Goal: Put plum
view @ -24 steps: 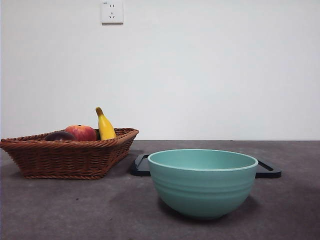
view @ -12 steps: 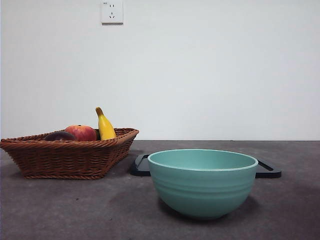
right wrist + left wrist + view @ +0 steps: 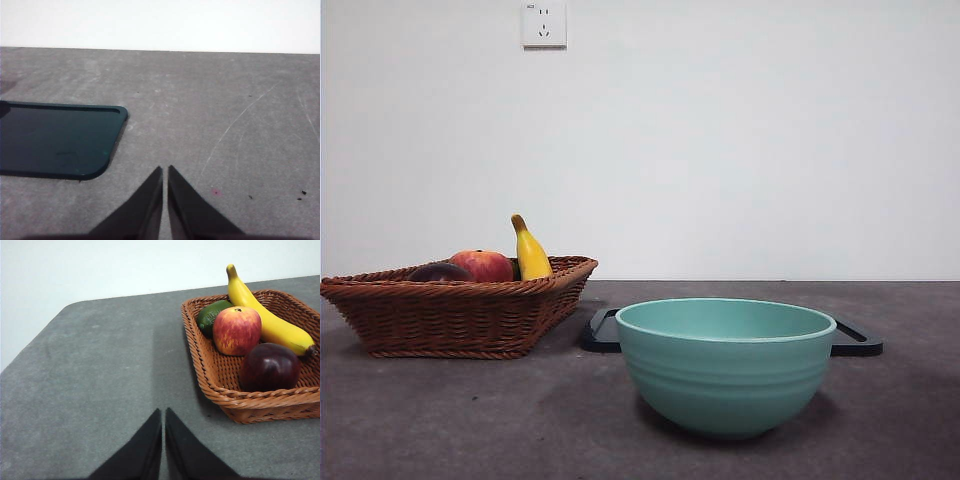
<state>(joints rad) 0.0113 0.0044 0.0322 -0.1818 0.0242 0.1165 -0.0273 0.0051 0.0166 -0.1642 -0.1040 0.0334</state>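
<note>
Grey felt-like table runs back to a plain white wall with a socket high up. On it, the plum, dark maroon and glossy, lies inside the wicker basket, in the corner nearest the left gripper and off to one side of it. Touching the plum farther from that gripper is a red-yellow apple, with a green fruit behind the apple and a banana along the basket's far side. The left gripper hangs over bare table just beside the basket, its jaws pressed together and holding nothing. In the front view only the plum's top shows above the rim. The right gripper, well apart from the plum, hovers over bare table with its jaws likewise closed and empty; a dark flat tray lies near it. A teal bowl stands in front of that tray.
</note>
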